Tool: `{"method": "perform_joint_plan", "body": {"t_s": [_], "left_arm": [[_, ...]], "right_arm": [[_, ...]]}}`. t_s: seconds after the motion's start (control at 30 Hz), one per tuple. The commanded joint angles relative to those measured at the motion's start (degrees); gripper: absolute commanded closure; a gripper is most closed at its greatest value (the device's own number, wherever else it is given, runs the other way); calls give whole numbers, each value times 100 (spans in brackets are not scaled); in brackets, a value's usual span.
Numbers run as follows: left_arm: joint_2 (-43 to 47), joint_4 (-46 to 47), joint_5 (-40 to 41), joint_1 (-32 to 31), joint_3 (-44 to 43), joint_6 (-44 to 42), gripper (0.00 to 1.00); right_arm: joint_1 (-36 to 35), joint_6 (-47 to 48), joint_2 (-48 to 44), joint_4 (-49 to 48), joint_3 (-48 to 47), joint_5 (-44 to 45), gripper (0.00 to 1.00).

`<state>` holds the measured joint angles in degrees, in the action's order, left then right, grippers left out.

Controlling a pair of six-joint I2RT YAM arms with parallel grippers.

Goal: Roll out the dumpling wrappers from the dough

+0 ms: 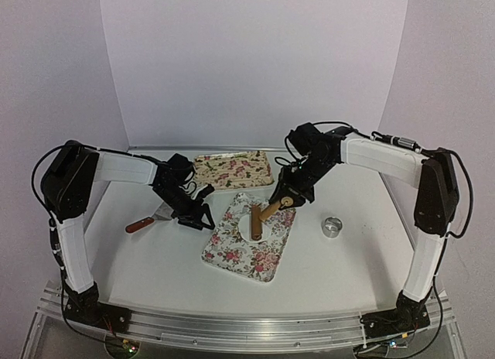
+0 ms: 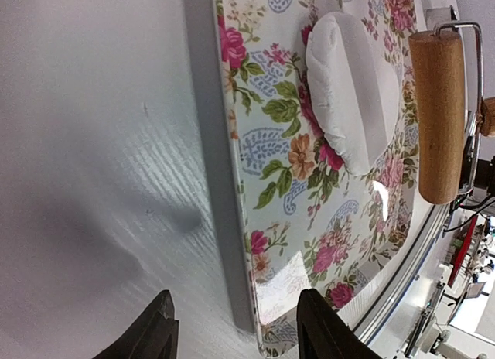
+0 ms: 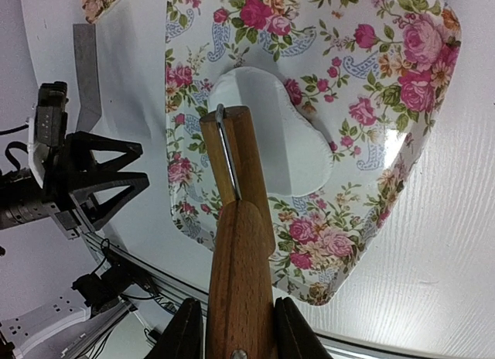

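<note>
Right pincer (image 3: 236, 328) pinches the roller (image 3: 236, 173) by its wooden handle, the drum lying over the near edge of the dough (image 3: 290, 138). Whether it presses down or only hovers I cannot tell. Left pincer (image 2: 236, 332) stands spread and empty above the tabletop (image 2: 93, 142), just beside the tray (image 2: 267, 173) rim.

By my reading the rolling step is in hand and barely begun. The next move calls for driving the drum across the dough with steady downward pressure. The tray may slide under that push, so the free pincer could well brace its rim.

Plain white and smooth, the dough sits on the tray, towards the end farther from the arm bases. It is one thick pad with rounded edges and a lobed, uneven outline, and looks too thick yet for cutting.
</note>
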<state>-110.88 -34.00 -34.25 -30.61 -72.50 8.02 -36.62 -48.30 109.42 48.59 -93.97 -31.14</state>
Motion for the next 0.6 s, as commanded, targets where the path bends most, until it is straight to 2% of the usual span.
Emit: {"method": "perform_joint_plan", "body": {"t_s": [0.0, 0.37, 0.57], "left_arm": [[-250, 73, 166, -188, -389, 83, 48], [-535, 160, 300, -310, -285, -27, 68], [-688, 196, 436, -323, -82, -150, 87]], "right_arm": [[-37, -137, 301, -392, -77, -3, 100], [-42, -452, 643, -383, 483, 293, 100], [-90, -534, 963, -174, 736, 733, 100]]}}
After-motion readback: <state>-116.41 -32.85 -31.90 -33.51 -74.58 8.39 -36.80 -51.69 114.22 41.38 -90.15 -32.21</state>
